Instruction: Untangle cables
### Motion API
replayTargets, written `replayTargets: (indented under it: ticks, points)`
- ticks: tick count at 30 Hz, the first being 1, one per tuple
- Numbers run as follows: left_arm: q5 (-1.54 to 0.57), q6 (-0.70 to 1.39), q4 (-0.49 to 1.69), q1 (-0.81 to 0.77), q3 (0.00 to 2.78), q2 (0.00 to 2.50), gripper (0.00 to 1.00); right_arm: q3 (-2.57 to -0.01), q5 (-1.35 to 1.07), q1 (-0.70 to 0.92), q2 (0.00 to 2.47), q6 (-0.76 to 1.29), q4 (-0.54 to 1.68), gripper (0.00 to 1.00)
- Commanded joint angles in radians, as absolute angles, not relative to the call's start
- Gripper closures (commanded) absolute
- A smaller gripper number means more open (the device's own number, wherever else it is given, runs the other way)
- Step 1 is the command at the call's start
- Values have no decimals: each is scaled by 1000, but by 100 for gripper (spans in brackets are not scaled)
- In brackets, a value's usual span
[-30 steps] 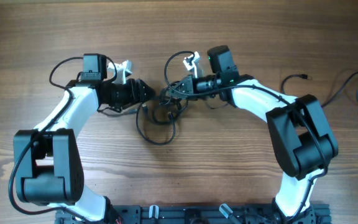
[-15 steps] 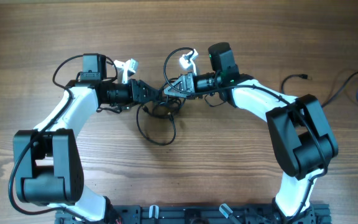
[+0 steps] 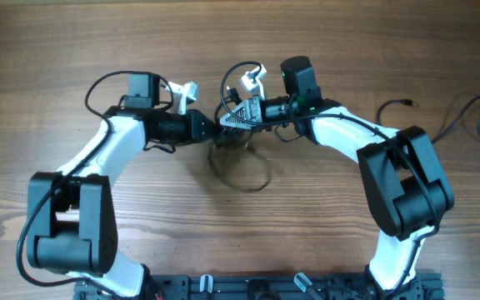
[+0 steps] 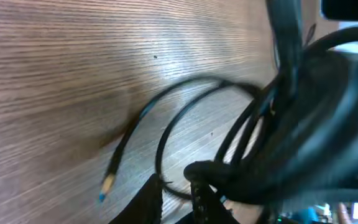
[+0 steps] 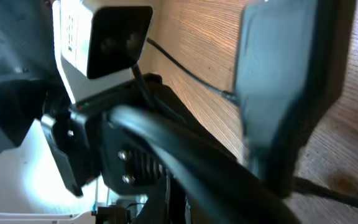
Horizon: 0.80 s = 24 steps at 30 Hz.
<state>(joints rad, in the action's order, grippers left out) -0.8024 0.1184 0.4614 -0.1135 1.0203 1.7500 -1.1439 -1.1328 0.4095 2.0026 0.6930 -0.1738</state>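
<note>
Wood-grain surface (image 3: 57, 50) stretches under both arms, which meet nose to nose at its far middle. The right gripper (image 3: 228, 118) is clenched on the cables (image 3: 238, 140), a dark knot bunched at its tip. One thin loop arcs up on the far side and a blurred loop trails toward the near side. The left gripper (image 3: 212, 127) presses in against the same knot from the left; whether it has closed on a strand cannot be told. From the left wrist, one strand ends in a pale plug tip (image 4: 107, 184).
</note>
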Motion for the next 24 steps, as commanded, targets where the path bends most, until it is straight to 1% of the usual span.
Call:
replayTargets:
  ticks: [1, 2, 3, 4, 5, 11, 15, 19, 23, 24]
  points:
    - [-663, 170, 447, -178, 1017, 1751, 86, -1153, -1234, 431, 1966, 710, -201, 96]
    - [-497, 281, 447, -188, 1017, 1751, 89, -1153, -1237, 433, 1966, 710, -202, 96]
    - [-391, 358, 455, -189, 1017, 1751, 91, -1153, -1237, 433, 1966, 710, -201, 96]
    - [-288, 429, 470, -184, 1017, 1751, 91, -1153, -1238, 433, 1966, 709, -201, 96]
    - [-249, 439, 482, -170, 1017, 1751, 90, -1153, -1240, 433, 1966, 710, -201, 96]
    - [-249, 455, 533, -50, 1017, 1751, 90, -1153, -1264, 432, 1966, 711, -197, 96]
    - [-218, 491, 567, 45, 1017, 1751, 95, -1153, -1282, 432, 1966, 709, -198, 96]
    - [-215, 518, 606, 165, 1017, 1751, 96, -1153, -1383, 432, 1966, 604, -232, 96]
    - [-213, 593, 617, 283, 997, 1751, 95, -1153, -1377, 406, 1966, 576, -226, 96]
    - [-250, 591, 599, 295, 984, 1751, 95, -1153, -1359, 402, 1966, 577, -214, 96]
